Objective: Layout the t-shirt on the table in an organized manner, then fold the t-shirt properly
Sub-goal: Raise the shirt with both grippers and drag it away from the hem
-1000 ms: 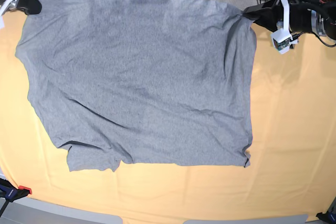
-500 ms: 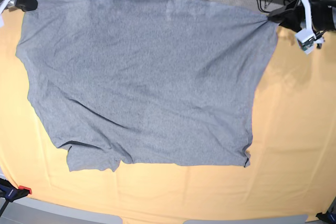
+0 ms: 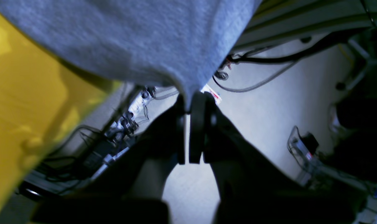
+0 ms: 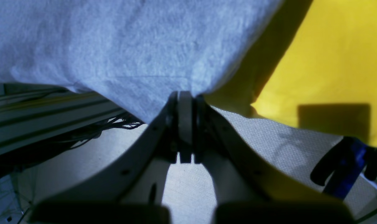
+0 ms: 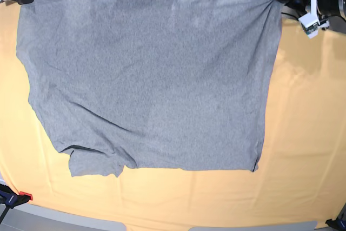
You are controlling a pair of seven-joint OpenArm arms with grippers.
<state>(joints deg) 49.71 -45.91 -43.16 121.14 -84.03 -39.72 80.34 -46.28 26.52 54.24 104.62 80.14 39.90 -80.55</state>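
A heather-grey short-sleeved cotton t-shirt (image 5: 146, 79) lies spread with its plain side up over the tabletop (image 5: 308, 133), which is covered in a pale yellow-orange cloth. The garment fills most of the tabletop's far half and reaches its far edge, where two of its corners are held up. One sleeve (image 5: 94, 163) points toward the near edge, on the base view's left.

The left gripper (image 3: 188, 107), black, is pressed together on the fabric corner by the far edge on the base view's right, the cloth bunching into the pinch. The right gripper (image 4: 181, 99), black, pinches the opposite far corner on the base view's left in the same way. Between the two grips the far hem runs nearly straight. Shallow wrinkles cross the middle of the fabric.
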